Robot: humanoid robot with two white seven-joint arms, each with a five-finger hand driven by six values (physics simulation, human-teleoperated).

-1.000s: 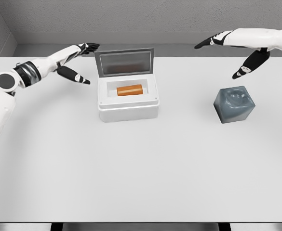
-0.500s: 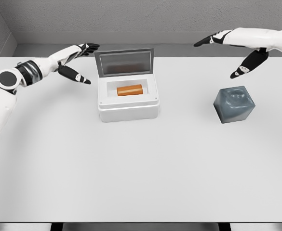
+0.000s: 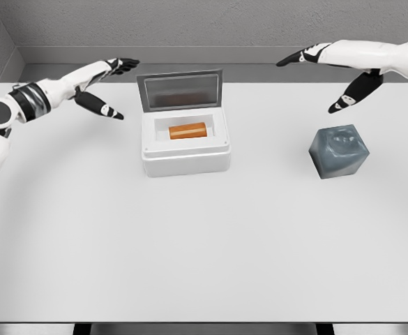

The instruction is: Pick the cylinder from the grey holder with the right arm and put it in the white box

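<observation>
Head view gives me open counter (image 3: 204,244) up front; orange cylinder (image 3: 188,130) lies flat inside the white box (image 3: 185,157), both hands' fingers (image 3: 293,58) spread, holding nothing.

Cylinder (image 3: 188,130) in box (image 3: 185,159); holder (image 3: 339,151) right.

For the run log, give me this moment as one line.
cylinder: lying in white box, lid open | grey holder: empty | right robot hand: open, holding nothing | left robot hand: open
</observation>
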